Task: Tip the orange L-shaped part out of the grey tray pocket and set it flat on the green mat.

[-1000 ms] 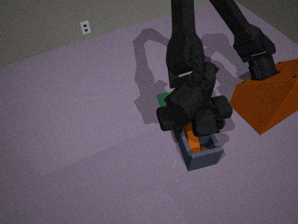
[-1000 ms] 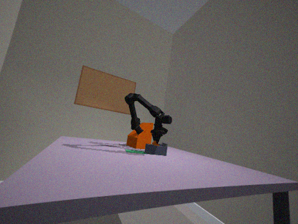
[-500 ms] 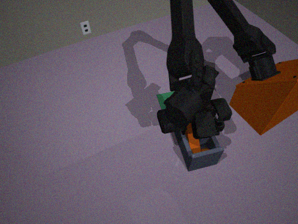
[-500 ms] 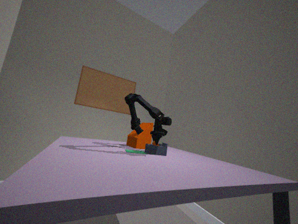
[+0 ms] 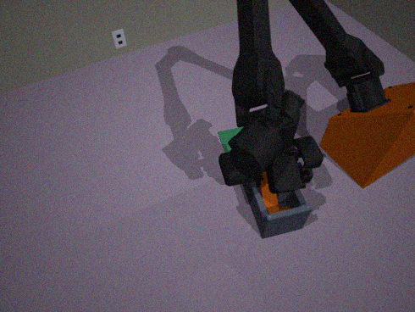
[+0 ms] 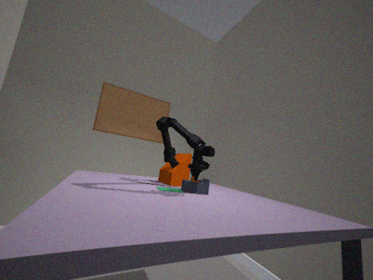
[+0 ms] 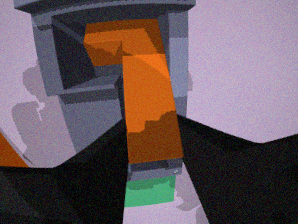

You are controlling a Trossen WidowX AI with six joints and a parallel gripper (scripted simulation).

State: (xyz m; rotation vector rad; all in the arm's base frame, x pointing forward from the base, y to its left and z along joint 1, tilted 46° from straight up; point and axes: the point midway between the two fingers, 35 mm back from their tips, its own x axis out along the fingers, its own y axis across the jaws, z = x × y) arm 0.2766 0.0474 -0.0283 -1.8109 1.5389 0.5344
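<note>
The orange L-shaped part (image 5: 269, 198) (image 7: 150, 95) is tipped in the grey tray (image 5: 283, 226) (image 7: 178, 65). Its L-shaped end is down in the pocket and its straight end is raised toward the wrist camera. My gripper (image 6: 195, 180) (image 7: 149, 123) is shut on the raised straight end, with one dark finger against each side. In the top view the fingertips are hidden behind the gripper's body. The green mat (image 5: 228, 136) (image 6: 167, 189) (image 7: 150, 195) lies on the table beside the tray, beyond the raised end, and is partly covered by the gripper in the top view.
A large orange block (image 5: 364, 144) (image 6: 175, 176) stands under the arm's base, to the right of the tray in the top view. The tray's raised walls surround the part's lower end. The arm's shadow falls across the table.
</note>
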